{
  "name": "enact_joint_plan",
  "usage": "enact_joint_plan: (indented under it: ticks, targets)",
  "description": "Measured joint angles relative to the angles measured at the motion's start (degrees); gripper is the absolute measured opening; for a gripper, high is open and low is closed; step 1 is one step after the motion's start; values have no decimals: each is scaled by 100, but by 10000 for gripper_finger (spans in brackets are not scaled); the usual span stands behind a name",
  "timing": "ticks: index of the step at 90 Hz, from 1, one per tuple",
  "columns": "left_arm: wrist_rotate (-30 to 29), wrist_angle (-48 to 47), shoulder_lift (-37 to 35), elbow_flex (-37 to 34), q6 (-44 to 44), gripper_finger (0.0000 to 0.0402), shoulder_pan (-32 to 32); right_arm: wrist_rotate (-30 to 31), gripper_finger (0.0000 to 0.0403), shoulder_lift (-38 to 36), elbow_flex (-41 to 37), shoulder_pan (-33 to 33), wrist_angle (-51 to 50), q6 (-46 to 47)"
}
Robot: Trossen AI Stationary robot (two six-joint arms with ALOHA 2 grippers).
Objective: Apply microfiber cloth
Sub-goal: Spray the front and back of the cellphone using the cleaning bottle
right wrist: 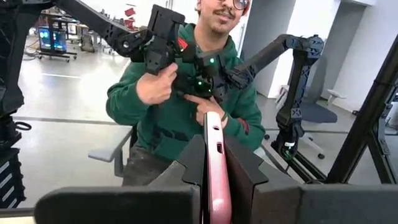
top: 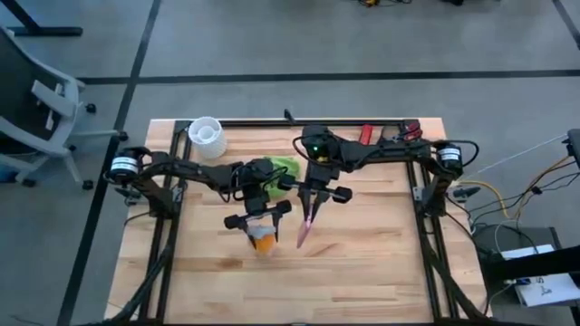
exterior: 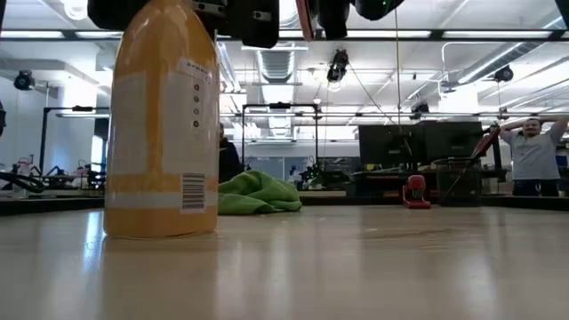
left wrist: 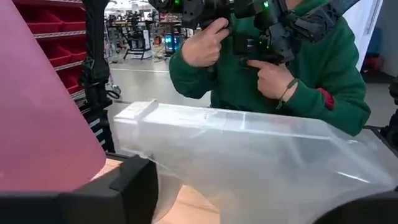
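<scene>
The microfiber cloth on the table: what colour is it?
Bright lime green; the microfiber cloth shows best in the low view.

Overhead, table-level, two wrist cameras

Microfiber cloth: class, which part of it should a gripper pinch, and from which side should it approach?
Probably from above, pinching a raised fold at the crest of the microfiber cloth. It lies as a soft crumpled mound on the table, with no stiff edge to grip sideways. Both grippers are occupied: the left gripper holds the spray bottle, the right gripper a pink flat device.
</scene>
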Motion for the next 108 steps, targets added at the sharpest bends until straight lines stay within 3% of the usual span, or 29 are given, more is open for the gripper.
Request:
enact_joint_plan:
  ticks: [14, 23, 53, 65, 70, 79, 85, 93, 108]
  targets:
    - [-15, -13, 0, -4, -28, 169, -2, -2, 14, 0, 0, 0, 0, 18]
    - [-46, -8, 0, -7, -36, 159, 7, 0, 14, 0, 0, 0, 4, 48]
    - [-441, -1059, -252, 0, -238, 240, 358, 8, 14, -185, 71, 13, -105, 310]
    - [-656, -1841, -473, -4, 181, 257, 454, 30, 14, -522, 63, 35, -1312, -414]
    - [-860, -2170, -577, -4, 305, 260, 469, 346, 14, -727, 63, 58, -2359, -1228]
    - [-1021, -2521, -683, -4, 421, 262, 468, 1550, 14, -1106, 63, 207, -4357, -2933]
    - [-1052, -2653, -734, -4, 397, 263, 468, 1685, 14, -1253, 57, 377, -4968, -3551]
    - [-1059, -2699, -762, -7, 150, 269, 468, 1778, 14, -1442, 57, 556, -5054, -3551]
    - [-1048, -2833, -855, -9, -144, 303, 468, 2531, 14, -1539, 63, 608, -4736, -2726]
